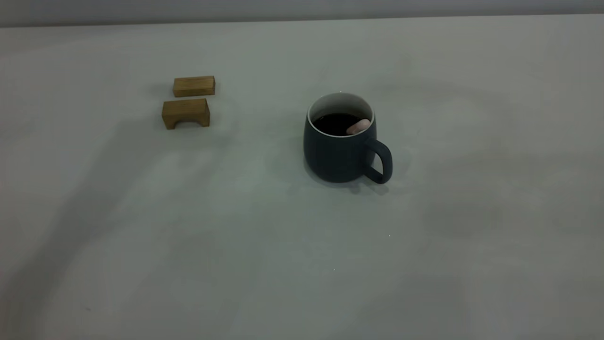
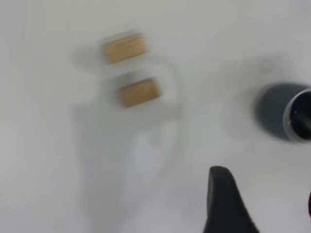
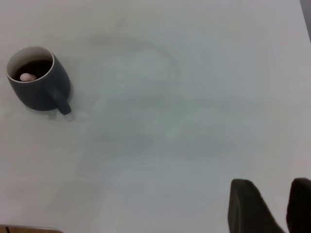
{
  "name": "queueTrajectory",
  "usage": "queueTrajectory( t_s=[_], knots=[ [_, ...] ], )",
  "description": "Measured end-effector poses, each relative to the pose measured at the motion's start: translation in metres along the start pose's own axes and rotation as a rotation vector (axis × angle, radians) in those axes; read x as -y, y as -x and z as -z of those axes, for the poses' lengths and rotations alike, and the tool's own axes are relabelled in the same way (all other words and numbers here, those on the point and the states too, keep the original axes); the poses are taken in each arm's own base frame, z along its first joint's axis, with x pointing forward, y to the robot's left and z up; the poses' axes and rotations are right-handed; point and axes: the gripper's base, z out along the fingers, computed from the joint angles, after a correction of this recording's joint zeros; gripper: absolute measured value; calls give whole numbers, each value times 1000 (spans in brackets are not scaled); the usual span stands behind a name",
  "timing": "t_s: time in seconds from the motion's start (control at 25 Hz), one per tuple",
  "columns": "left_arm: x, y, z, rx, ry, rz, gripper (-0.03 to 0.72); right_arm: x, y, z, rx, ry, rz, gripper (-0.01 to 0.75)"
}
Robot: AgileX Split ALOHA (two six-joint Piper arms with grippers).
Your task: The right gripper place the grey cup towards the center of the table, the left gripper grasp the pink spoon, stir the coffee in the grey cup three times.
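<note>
I see the grey cup [image 1: 347, 141] standing upright near the middle of the worktop [image 1: 283, 264], its loop handle turned toward the near right in the exterior view. The coffee [image 1: 335, 123] lies dark and flat inside it, and the pale end of the pink spoon [image 1: 358, 126] pokes out of the liquid against the wall on the handle side; the rest of the spoon is under the surface, with nothing holding it.

Two brown wooden blocks [image 1: 188, 101] sit well apart from the cup on the left, one just behind the other, the nearer one with an arched cut-out underneath. Nothing stands between them and the cup.

Neither arm reaches into the exterior view. My left hand [image 2: 265, 213] hangs above bare worktop between the blocks and the cup, its fingers spread apart with nothing between them. My right hand [image 3: 274, 206] hovers well away from the cup, its two fingers a little apart and gripping nothing.

The worktop is pale grey-white with a few tiny specks and soft shadows, open all round the cup. Its far edge meets a grey wall [image 1: 302, 8].
</note>
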Motion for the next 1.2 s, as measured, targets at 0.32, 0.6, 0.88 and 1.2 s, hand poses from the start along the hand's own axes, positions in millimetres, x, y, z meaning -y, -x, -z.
queueTrajectory(
  t_s=[0.32,0.6,0.88,1.2],
  knots=[
    [-31,-98,45,-24,198,-9,481,0,0,0,0,0,0,237],
    [-43,-207,54,-49,190,51,481,0,0,0,0,0,0,237],
    [-61,-300,52,27,186,180,481,0,0,0,0,0,0,237],
    [-63,-361,66,298,203,216,481,0,0,0,0,0,0,237]
  ],
)
